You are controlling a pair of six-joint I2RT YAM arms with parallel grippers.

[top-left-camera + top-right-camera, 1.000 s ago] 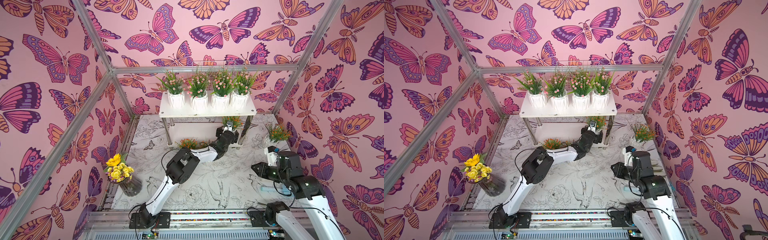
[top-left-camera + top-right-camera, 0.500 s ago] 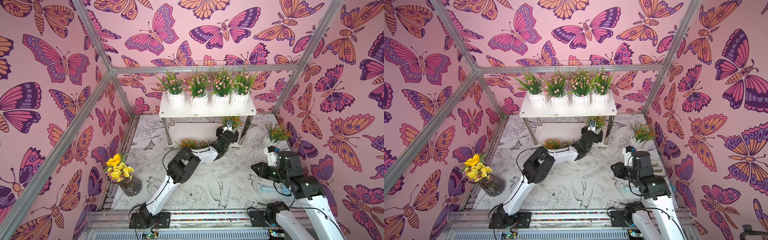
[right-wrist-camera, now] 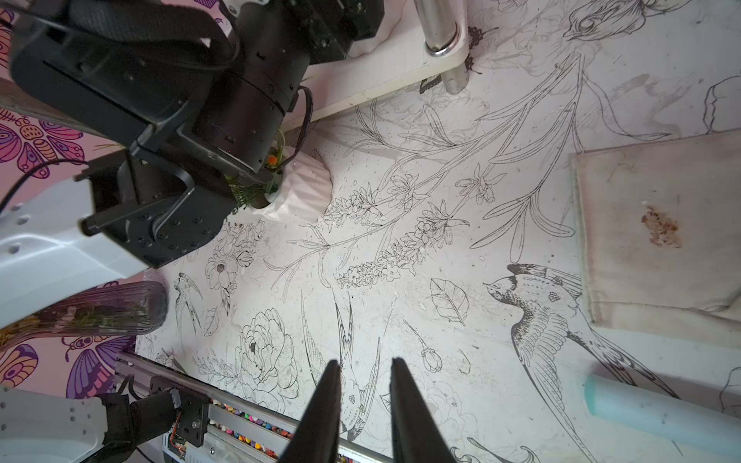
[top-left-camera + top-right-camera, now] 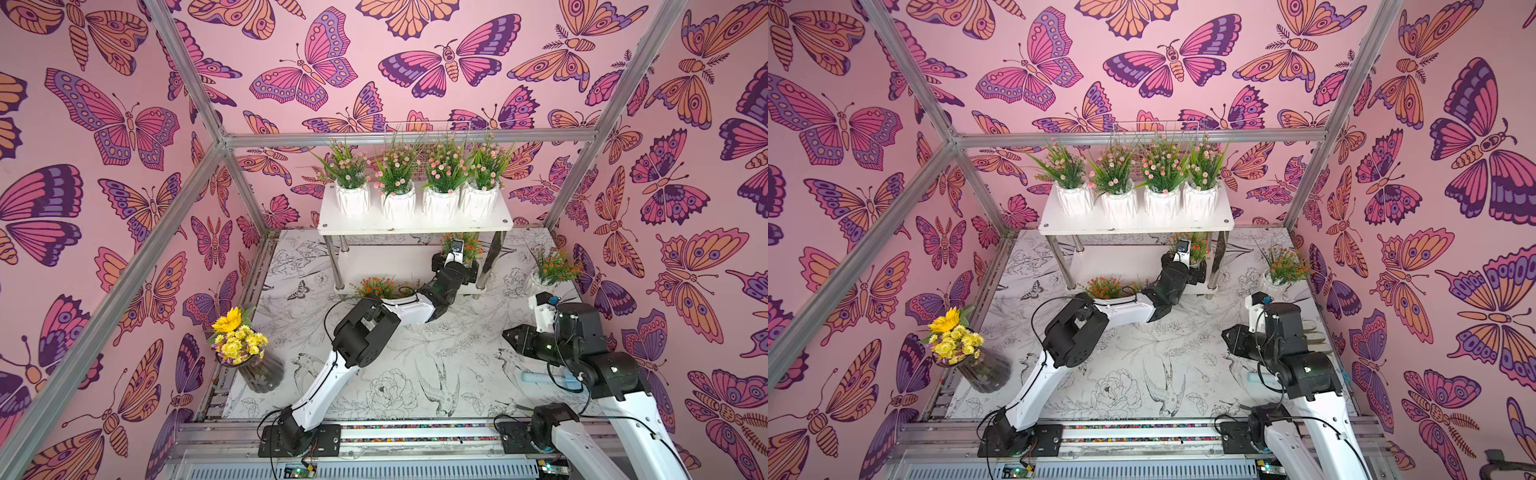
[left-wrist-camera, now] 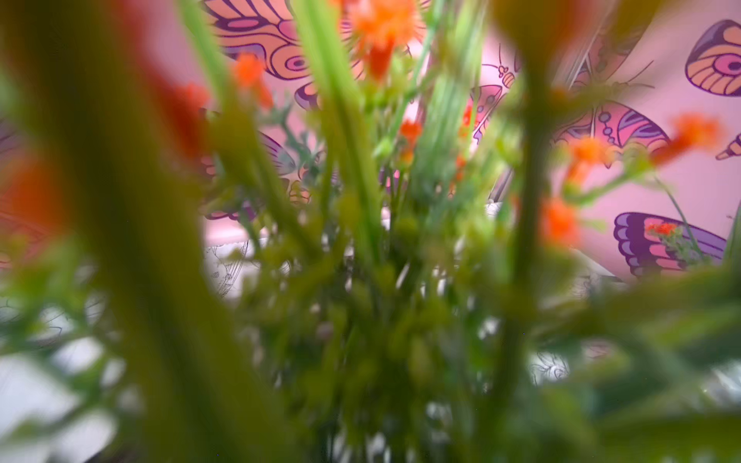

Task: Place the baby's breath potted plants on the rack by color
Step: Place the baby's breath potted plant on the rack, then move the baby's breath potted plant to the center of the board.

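The step in hand looks like seating an orange baby's breath plant [image 4: 462, 243] at the right end of the rack's [image 4: 415, 225] lower board, under the four pink plants [image 4: 444, 174] that fill the top one. To do it well, the pot should go down flat and upright close to the end leg [image 4: 487, 259], leaving room along the board for the other orange ones. The sprigs should stay clear of the top board's underside. The left arm [image 4: 409, 309] needs a low, straight way out, because a second orange plant [image 4: 376, 286] stands on the tabletop [image 4: 415, 365] right beneath its forearm.

The left tool [image 4: 459, 259] is buried in the first plant's foliage (its wrist view is nothing but blurred green stems and orange blooms), so I cannot tell how wide it stands or whether it grips the pot. The plant is right at it.

The right tool [image 3: 365, 362] hovers over bare tabletop with its fingers a narrow gap apart, holding nothing. A third orange plant [image 4: 555, 266] sits near it, beside the rack's right end.
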